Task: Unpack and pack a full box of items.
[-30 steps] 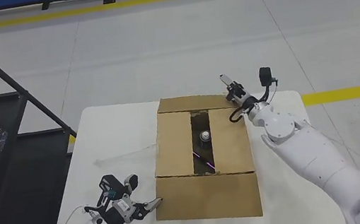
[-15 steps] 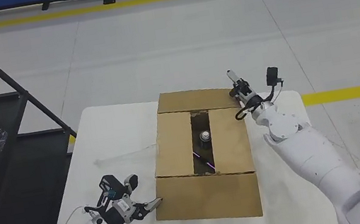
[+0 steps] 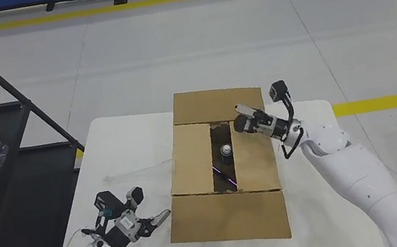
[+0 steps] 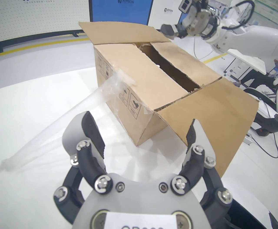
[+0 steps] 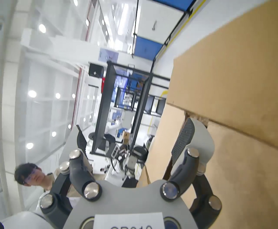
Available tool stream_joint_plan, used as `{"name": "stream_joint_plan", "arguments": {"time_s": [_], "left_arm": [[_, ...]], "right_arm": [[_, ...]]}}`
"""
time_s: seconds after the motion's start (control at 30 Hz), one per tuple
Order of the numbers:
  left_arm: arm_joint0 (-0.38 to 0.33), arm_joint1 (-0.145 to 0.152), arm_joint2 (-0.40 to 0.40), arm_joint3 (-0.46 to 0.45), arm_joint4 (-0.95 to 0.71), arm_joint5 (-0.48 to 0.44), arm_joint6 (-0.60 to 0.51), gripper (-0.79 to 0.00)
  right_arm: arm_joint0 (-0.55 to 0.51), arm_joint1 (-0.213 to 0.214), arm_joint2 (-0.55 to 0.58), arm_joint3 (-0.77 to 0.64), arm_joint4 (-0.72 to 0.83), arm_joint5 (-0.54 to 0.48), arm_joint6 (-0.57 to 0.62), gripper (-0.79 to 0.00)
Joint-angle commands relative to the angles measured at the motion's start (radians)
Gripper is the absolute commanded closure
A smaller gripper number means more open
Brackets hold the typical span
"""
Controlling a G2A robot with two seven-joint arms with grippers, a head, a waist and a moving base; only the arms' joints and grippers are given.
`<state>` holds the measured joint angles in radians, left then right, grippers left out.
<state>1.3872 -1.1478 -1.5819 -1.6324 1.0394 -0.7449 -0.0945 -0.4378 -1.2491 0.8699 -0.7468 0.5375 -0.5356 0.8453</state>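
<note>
At the near edge of the table [image 3: 116,153], the left gripper [image 4: 140,118] hung wide open and empty beside the cardboard box [image 4: 152,86], which stood mid-table. A tape strip [image 4: 65,121] trailed loose, 2 top flaps stood slightly parted, and items [image 3: 226,158] lay inside, so unpacking looked barely begun. Handling pictograms marked the box's side. Farther off, the right gripper [image 5: 133,125] gaped empty at a flap.

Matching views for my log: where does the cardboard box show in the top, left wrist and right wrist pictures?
Top view: the cardboard box sits on the table, flaps parted over a narrow gap.
Left wrist view: the cardboard box stands beyond the open left end effector.
Right wrist view: the cardboard box lies close beside the open right end effector.
Shared landmark: the right end effector, near the box's far flap.
</note>
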Motion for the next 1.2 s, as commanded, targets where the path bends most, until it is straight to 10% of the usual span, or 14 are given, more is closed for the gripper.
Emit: {"name": "stream_joint_plan", "arguments": {"time_s": [0.0,0.67,1.17], "left_arm": [[0.001,0.001,-0.009,0.002,-0.014,0.007,0.016,-0.785],[0.023,0.013,-0.040,0.000,-0.042,0.038,0.052,-0.785],[0.038,0.020,-0.032,-0.012,-0.038,0.032,0.064,-0.785]], "right_arm": [[-0.025,0.008,0.004,-0.063,-0.022,0.051,0.033,-0.785],[-0.080,-0.027,-0.074,-0.222,-0.184,0.316,-0.063,-0.785],[-0.030,-0.100,-0.063,-0.046,0.088,0.276,0.070,-0.785]]}}
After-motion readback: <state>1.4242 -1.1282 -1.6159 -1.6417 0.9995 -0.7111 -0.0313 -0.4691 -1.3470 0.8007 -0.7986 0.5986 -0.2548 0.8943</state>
